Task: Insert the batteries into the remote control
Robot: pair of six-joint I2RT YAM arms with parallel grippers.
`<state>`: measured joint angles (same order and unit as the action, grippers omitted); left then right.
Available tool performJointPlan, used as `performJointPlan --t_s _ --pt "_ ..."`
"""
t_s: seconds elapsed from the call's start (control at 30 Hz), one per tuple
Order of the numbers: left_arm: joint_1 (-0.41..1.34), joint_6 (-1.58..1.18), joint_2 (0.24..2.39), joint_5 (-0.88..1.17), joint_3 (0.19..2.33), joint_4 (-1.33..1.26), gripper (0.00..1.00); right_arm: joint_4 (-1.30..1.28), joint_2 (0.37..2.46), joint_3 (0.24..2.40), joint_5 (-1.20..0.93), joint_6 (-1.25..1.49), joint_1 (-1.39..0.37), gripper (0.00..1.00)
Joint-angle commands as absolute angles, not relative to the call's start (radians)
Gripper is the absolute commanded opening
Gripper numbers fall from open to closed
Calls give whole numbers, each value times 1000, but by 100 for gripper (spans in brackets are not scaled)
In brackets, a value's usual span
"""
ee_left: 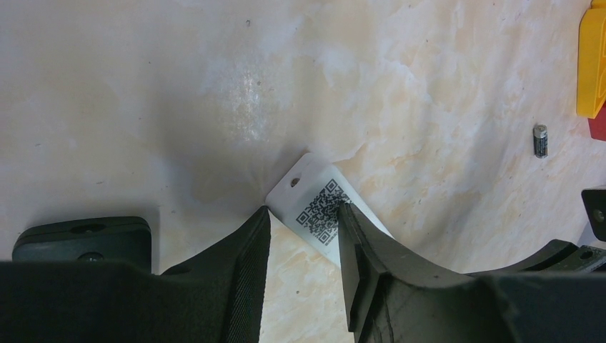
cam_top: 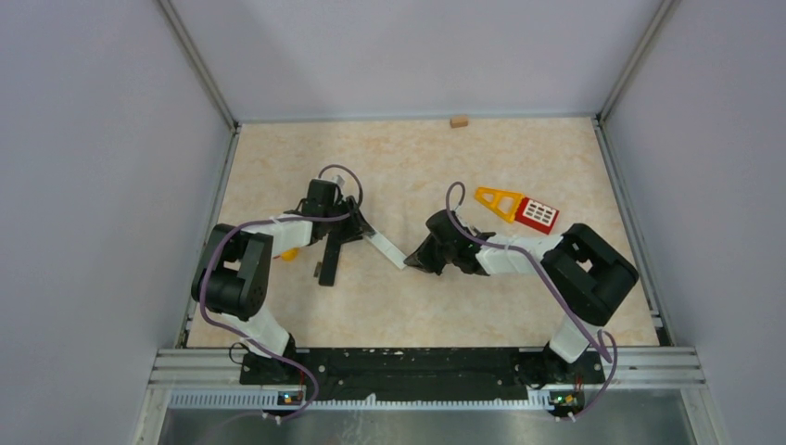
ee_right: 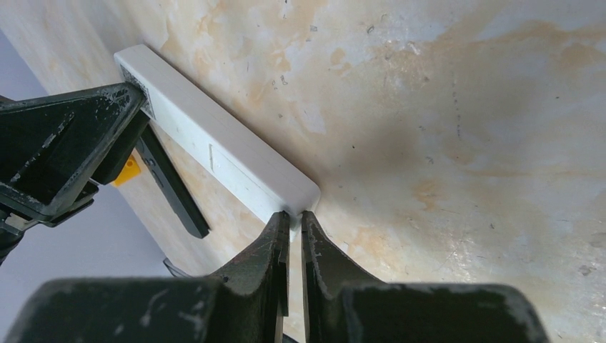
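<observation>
A long white remote (cam_top: 387,248) lies slantwise between my two grippers. My left gripper (cam_top: 361,232) is part open at its far end, the fingers either side of the QR label (ee_left: 304,209). My right gripper (cam_top: 412,261) has its jaws almost together, and the tips (ee_right: 293,214) touch the remote's near end (ee_right: 221,143), where a cover outline shows. A black remote (cam_top: 329,260) lies left of the white one. One small dark battery (ee_left: 540,141) with a pale end lies on the table, far right in the left wrist view. Other batteries are out of view.
A yellow and red toy (cam_top: 519,209) lies behind the right arm. A small yellow piece (cam_top: 289,253) sits beside the left arm. A wooden block (cam_top: 459,120) rests at the back wall. Grey walls enclose the table on three sides.
</observation>
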<state>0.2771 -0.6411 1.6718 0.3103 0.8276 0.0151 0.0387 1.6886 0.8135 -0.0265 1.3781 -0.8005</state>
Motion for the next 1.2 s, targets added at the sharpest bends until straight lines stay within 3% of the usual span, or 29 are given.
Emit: performJointPlan --t_s 0.0,0.43,0.83,1.03,1.17 --pt "273 -632 1688 314 797 23 42 114 1726 826 -17 1441 -790 7" --pt "272 -656 1714 319 742 8 39 50 1793 866 22 1603 -789 6" --pt "271 -679 1724 332 691 -53 34 170 1843 842 15 1736 -789 5" --pt "259 -679 1688 350 720 -49 37 187 1784 813 53 1688 -789 6" --pt "234 -653 1649 366 803 -8 46 128 1700 801 87 1566 -787 14"
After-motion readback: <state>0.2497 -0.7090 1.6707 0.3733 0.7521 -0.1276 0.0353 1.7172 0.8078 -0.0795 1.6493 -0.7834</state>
